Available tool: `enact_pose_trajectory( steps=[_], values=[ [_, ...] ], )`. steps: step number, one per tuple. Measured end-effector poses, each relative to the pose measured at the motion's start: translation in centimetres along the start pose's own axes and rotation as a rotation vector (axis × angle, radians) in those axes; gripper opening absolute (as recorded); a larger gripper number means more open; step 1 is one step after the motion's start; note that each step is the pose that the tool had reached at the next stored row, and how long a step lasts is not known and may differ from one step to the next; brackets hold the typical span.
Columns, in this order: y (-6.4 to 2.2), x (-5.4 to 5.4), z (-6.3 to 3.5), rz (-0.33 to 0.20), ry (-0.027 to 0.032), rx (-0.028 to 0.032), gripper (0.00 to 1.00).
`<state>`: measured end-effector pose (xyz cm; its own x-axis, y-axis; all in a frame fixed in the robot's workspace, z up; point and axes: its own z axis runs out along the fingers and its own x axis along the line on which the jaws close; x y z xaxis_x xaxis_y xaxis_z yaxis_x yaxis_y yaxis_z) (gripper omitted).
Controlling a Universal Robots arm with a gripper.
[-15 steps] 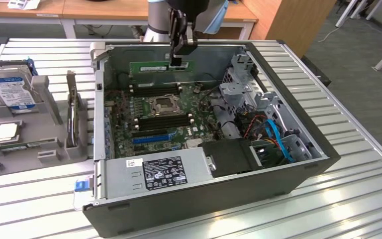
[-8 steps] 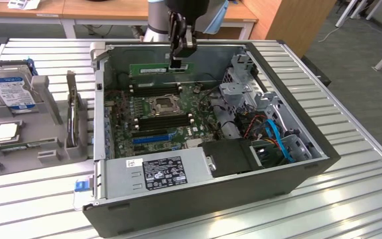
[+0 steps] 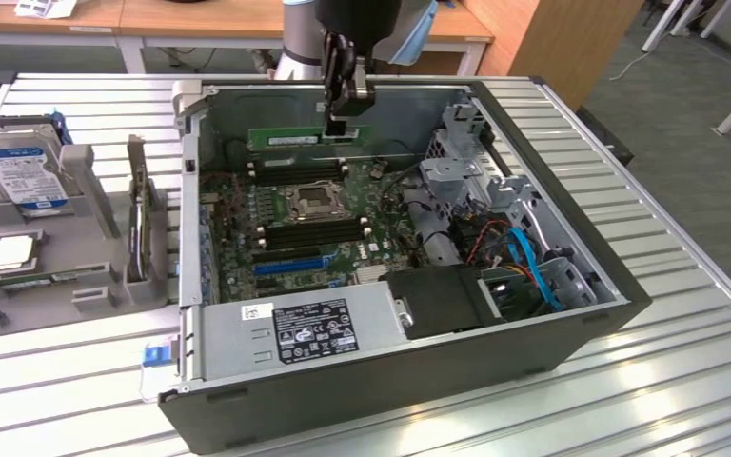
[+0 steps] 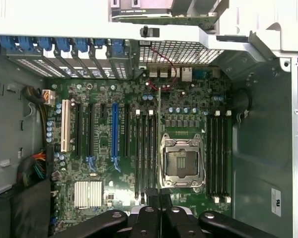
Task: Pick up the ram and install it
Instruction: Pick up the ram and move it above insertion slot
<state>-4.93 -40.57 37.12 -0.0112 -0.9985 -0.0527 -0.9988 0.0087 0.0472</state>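
The ram (image 3: 292, 139) is a thin green stick held level and on edge inside the open computer case (image 3: 556, 228). My gripper (image 3: 340, 129) reaches down from above and is shut on the stick near its end on the exterior view's right. It hangs above the motherboard (image 3: 379, 249), over the gap between the processor socket and the black memory slots (image 3: 296, 171) in front of it. In the wrist view the ram (image 4: 159, 124) shows edge-on as a thin line running out from my gripper (image 4: 159, 197). That line lies between one bank of slots (image 4: 146, 148) and the processor socket (image 4: 181, 161). Another bank of slots (image 4: 219, 153) lies past the socket.
A power supply (image 3: 302, 328) fills the case's near corner, with blue cables (image 3: 537, 271) and a metal drive cage (image 3: 461, 176) on the exterior view's right. Outside the case, a grey holder (image 3: 87, 190) carries a hard drive (image 3: 16, 171) and a square processor chip (image 3: 10, 252).
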Motion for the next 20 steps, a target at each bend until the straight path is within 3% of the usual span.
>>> enact_pose_trajectory(
  steps=[11, 20],
  values=[
    [-0.05, 0.1, 1.03, 0.0, -0.0001, 0.0, 0.12],
    [-0.3, 0.1, 1.12, 0.0, -0.0006, 0.0001, 0.12]
  ],
)
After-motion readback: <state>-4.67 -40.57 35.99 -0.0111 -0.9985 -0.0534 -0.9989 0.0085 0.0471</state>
